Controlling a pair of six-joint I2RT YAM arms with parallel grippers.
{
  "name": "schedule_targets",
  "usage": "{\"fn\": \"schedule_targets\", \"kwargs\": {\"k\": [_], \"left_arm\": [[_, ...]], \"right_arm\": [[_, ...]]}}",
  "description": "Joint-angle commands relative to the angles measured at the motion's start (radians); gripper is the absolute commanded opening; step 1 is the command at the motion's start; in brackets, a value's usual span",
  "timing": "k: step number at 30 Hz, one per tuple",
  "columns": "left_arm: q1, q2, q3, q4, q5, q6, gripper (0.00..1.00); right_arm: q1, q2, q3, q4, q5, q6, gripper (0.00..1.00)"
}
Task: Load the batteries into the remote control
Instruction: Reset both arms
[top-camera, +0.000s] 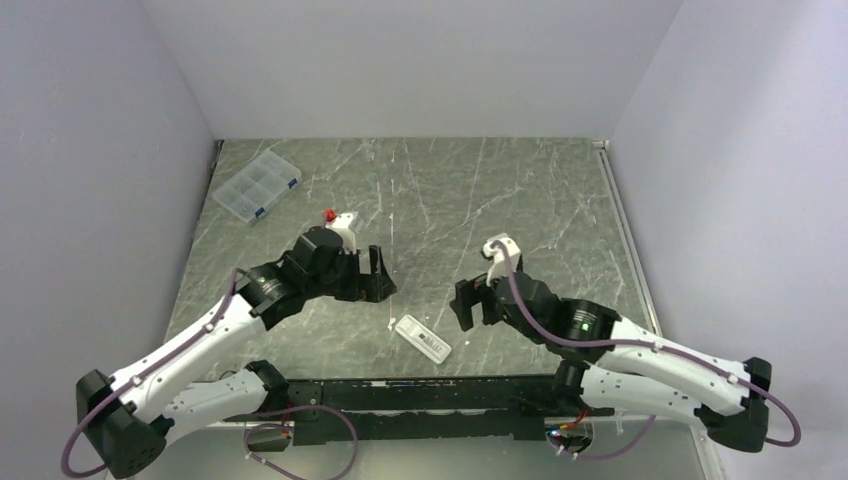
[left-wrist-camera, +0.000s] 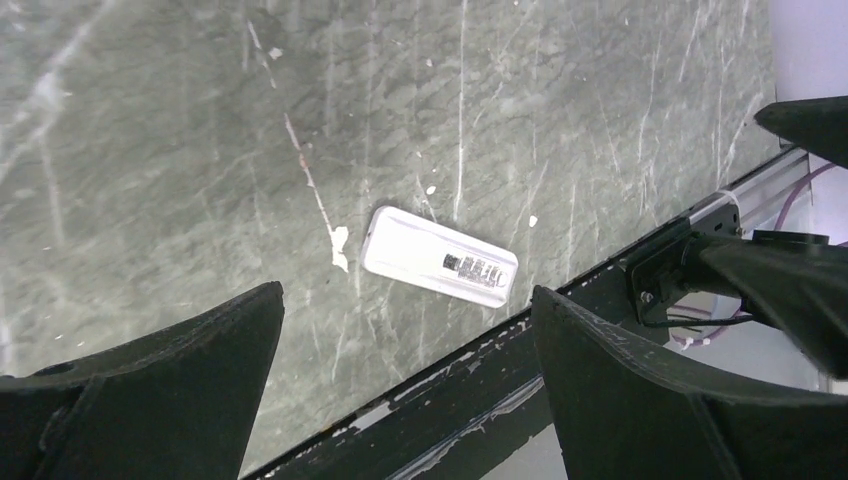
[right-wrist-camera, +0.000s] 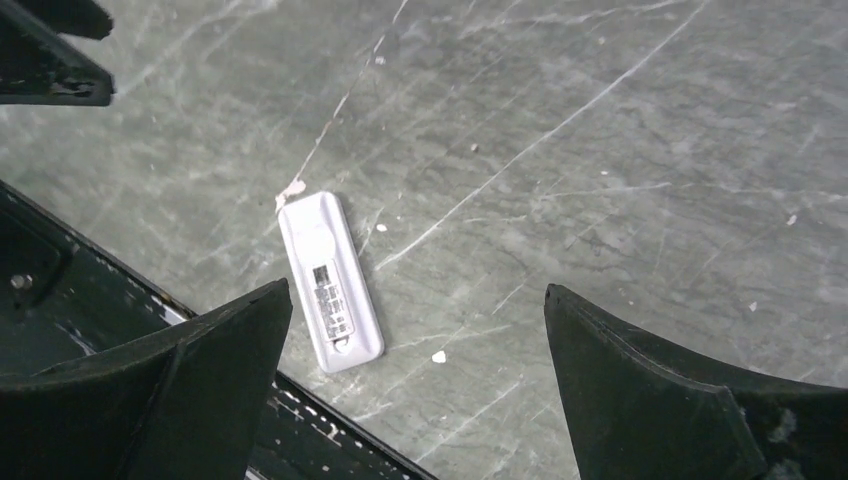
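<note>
The remote control (top-camera: 423, 338) lies flat on the table near the front edge, between the two arms, its white back with a printed label facing up (left-wrist-camera: 440, 263) (right-wrist-camera: 330, 282). Its back looks closed, and no reddish recess shows. The batteries are out of view. My left gripper (top-camera: 383, 277) hovers above and to the left of the remote, open, with nothing between its fingers (left-wrist-camera: 408, 293). My right gripper (top-camera: 463, 305) hovers just right of the remote, also open and empty (right-wrist-camera: 418, 288). Neither gripper touches the remote.
A clear compartment box with blue clips (top-camera: 257, 185) sits at the back left of the table. A black rail (top-camera: 420, 385) runs along the front edge right beside the remote. White walls close the left, back and right sides.
</note>
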Motion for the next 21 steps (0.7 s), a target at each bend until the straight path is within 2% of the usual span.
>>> {"fn": "schedule_targets", "kwargs": {"k": [1, 11, 21], "left_arm": [[-0.003, -0.081, 0.074, -0.15, -0.112, 0.032, 0.99], [-0.002, -0.222, 0.119, -0.252, -0.192, 0.058, 1.0], [-0.001, -0.396, 0.029, -0.186, -0.165, 0.075, 0.99]], "right_arm": [[-0.002, -0.12, -0.028, 0.008, 0.105, 0.044, 1.0], [-0.002, -0.332, -0.094, 0.051, 0.077, 0.006, 1.0], [-0.002, -0.349, -0.111, 0.087, 0.035, -0.026, 1.0]]}}
